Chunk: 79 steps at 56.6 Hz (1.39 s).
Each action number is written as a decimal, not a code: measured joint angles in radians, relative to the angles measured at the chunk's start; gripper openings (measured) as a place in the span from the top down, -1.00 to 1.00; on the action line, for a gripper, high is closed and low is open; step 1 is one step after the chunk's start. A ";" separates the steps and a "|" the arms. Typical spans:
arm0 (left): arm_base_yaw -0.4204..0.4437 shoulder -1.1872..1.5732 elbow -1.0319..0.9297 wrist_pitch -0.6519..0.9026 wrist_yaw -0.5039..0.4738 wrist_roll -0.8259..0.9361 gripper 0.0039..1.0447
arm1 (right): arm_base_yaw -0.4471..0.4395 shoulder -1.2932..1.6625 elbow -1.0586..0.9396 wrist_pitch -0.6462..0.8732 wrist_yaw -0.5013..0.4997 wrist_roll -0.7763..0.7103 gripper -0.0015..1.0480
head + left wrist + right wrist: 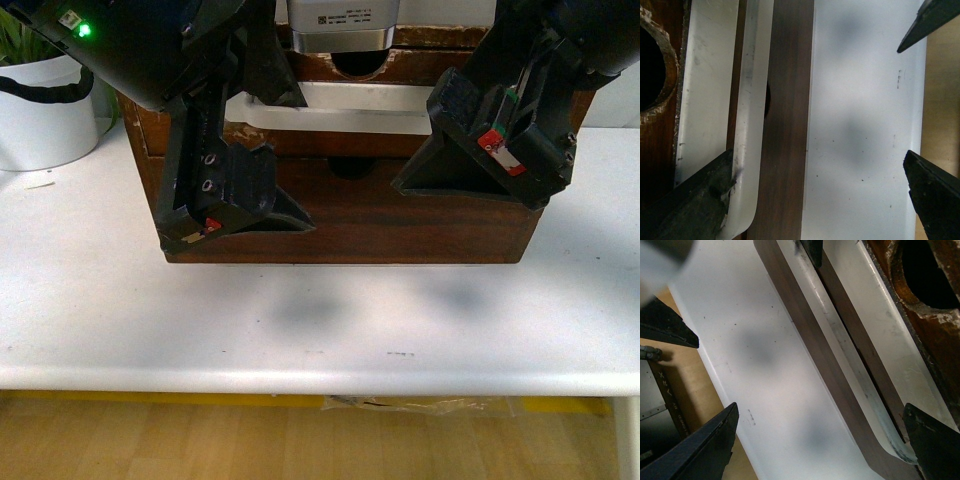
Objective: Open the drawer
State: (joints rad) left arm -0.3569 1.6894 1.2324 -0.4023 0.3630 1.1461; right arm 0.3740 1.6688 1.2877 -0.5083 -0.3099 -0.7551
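Two dark robot arms reach down in front of a dark brown wooden cabinet, one at each end of its face. In the front view the left gripper [240, 215] hangs at 9 o'clock from the cabinet's middle, angled down and inward. The right gripper [465, 170] sits at 2 o'clock, a little higher.

Both claws are spread wide. In the left wrist view one black finger [695, 200] lies at the end of the long white bar handle [340, 100]; I cannot tell whether they touch. The right claw clamps nothing.

The dark brown wooden drawer [415, 68], with its half-round notch [360, 65], lies at 12 o'clock on the white table [320, 320].

There are two drawer fronts, one with the single handle and one plain dark wood front [400, 220] below. One white round pot [40, 110] stands at 10 o'clock.
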 joint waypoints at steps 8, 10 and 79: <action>0.003 -0.003 0.006 -0.047 0.007 0.026 -0.89 | 0.002 0.003 0.005 -0.043 -0.019 -0.002 -0.83; 0.003 -0.003 0.010 -0.062 0.011 0.032 -0.89 | 0.002 0.003 0.007 -0.057 -0.026 -0.006 -0.83; 0.020 -0.252 -0.196 -0.134 0.150 0.135 -0.89 | 0.038 -0.189 -0.171 -0.083 -0.094 -0.069 -0.83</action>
State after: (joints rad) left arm -0.3370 1.4376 1.0367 -0.5358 0.5129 1.2812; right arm 0.4122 1.4799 1.1172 -0.5915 -0.4038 -0.8238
